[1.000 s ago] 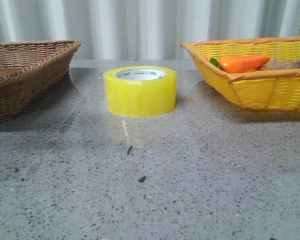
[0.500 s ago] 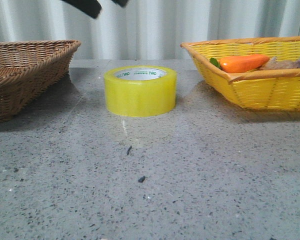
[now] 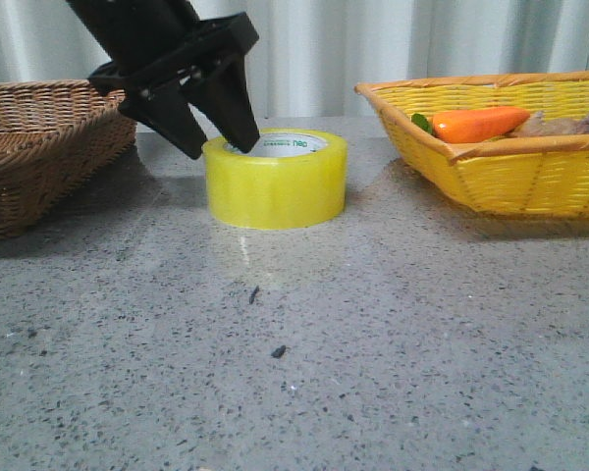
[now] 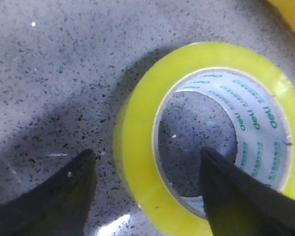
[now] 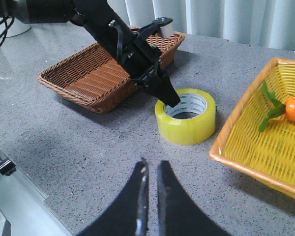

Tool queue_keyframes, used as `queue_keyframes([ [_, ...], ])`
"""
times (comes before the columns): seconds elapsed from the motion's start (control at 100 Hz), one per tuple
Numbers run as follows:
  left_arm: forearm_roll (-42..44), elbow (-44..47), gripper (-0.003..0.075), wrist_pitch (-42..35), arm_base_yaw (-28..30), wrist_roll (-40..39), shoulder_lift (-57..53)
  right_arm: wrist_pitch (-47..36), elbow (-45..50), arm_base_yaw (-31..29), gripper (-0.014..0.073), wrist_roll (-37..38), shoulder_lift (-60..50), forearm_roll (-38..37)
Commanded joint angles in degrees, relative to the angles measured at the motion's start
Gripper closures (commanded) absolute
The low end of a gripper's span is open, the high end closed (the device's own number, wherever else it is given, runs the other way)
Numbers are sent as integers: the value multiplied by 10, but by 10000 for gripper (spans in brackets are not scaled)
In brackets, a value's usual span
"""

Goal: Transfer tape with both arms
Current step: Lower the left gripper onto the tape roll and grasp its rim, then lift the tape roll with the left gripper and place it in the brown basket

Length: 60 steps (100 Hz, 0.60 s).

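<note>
Tape [image 3: 276, 179], a wide roll of translucent yellow with a white core, lay flat on the speckled grey stone table [image 3: 373, 343] in the front view, between a brown wicker basket [image 3: 39, 147] and a yellow woven basket [image 3: 501, 167] holding an orange carrot-shaped toy [image 3: 479, 123], while the black left gripper [image 3: 219, 140] stood open over the roll's near-brown-basket rim. From the left wrist, one finger sat inside the core and one outside the tape wall. From the right wrist, the black right gripper [image 5: 149, 172] hung well apart from the tape, fingers almost together on nothing.

Pale pleated curtains [image 3: 393, 44] are hanging along the far edge of the speckled grey table [image 3: 393, 343].
</note>
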Motion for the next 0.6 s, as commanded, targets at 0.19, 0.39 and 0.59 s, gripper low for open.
queue_keyframes([
  [0.19, -19, -21, 664, -22, -8, -5, -23, -38, -13, 1, 635, -4, 3, 4],
  [0.39, -18, -45, 741, -16, -4, -1, -45, -38, -13, 1, 636, -4, 3, 4],
  [0.59, -13, -152, 741, -16, 22, -1, -114, -40, -13, 1, 636, -4, 3, 4],
])
